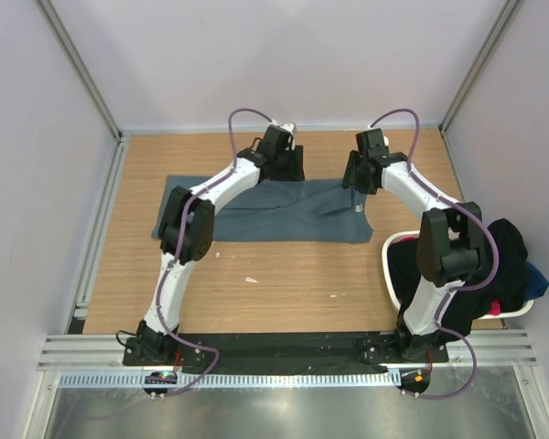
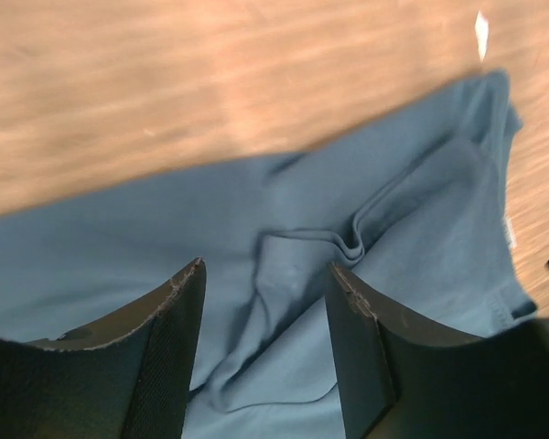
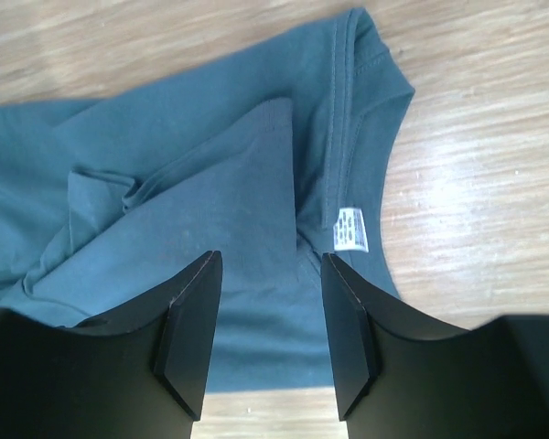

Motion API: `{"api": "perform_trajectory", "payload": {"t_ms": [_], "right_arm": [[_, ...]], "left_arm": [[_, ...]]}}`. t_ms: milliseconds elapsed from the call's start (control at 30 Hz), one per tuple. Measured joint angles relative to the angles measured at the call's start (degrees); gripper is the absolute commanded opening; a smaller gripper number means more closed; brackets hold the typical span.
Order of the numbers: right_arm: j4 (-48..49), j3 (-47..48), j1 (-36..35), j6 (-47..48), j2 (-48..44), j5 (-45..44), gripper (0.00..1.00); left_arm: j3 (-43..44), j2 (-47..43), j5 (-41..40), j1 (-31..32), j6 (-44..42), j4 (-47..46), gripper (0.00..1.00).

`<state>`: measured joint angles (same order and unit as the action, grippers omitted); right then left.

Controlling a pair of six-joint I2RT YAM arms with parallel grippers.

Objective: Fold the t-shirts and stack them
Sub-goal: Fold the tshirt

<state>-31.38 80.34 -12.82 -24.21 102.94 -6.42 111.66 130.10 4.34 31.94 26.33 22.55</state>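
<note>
From the overhead camera I see the wooden bench (image 1: 284,274) filling the cell floor. The slate blue-grey t-shirt (image 1: 284,215) lies on it just toward 12 o'clock of centre, stretched along the 9-to-3 line, rumpled, with its round neck at the 3 o'clock end. At 4 o'clock the white laundry basket (image 1: 387,249) sits at the bench edge behind my right arm. A black shirt (image 1: 505,247) is heaped over it, with a blue one (image 1: 536,280) and a bit of red (image 1: 497,308) showing at its 3 o'clock side. Both arms reach to the shirt's 12 o'clock edge. My left hand (image 2: 265,267) is released: its fingers stand apart above a raised ridge of cloth and grasp nothing. My right hand (image 3: 270,258) is released too, fingers apart over a folded flap just beside the collar, and no cloth is pinched between them. A small white label (image 3: 349,228) shows inside the neck. A few pale scraps (image 1: 251,279) lie on the bare wood toward 6 o'clock of the shirt.
</note>
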Motion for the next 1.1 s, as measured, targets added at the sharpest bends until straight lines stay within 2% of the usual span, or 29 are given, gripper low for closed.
{"api": "perform_trajectory", "payload": {"t_ms": [267, 867, 1100], "right_arm": [[5.09, -2.43, 0.96, -0.44, 0.61, -0.63, 0.53], [8.74, -2.56, 1.81, -1.46, 4.22, 1.36, 0.51], [8.90, -2.56, 1.81, -1.46, 4.72, 1.46, 0.51]], "left_arm": [[0.74, 3.39, 0.94, 3.13, 0.59, 0.46, 0.50], [2.38, 7.98, -0.22, 3.23, 1.70, 0.87, 0.40], [4.20, 8.92, -0.15, 3.23, 1.68, 0.92, 0.27]]}}
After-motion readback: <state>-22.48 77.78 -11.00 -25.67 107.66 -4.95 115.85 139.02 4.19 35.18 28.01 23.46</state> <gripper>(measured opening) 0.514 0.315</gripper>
